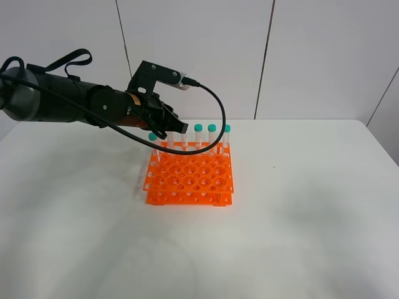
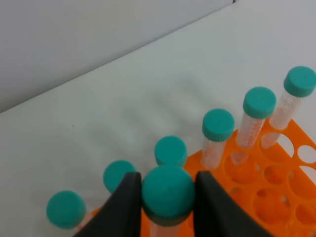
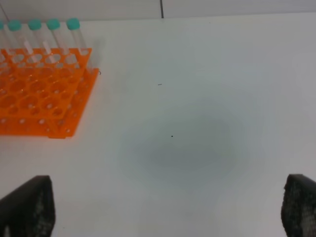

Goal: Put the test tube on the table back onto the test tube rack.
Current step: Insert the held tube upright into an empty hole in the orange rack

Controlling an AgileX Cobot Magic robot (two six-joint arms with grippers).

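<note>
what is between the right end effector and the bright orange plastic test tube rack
Only bare matte white tabletop, seen in the right wrist view, separates the open right end effector from the bright orange plastic rack.

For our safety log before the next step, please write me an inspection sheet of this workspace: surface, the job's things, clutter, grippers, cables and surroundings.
Surface: white table, bare, with a few tiny dark specks.
Job's things: orange test tube rack stands mid-table; test tube is held upright near its back row, lower end hidden; other capped tubes stand in that row.
Clutter: nothing seen.
Grippers: left gripper, fingers shut on the test tube's cap; right gripper open, over bare table.
Cables: black cable loops from the left arm close by the tube caps.
Surroundings: white panelled wall.
</note>
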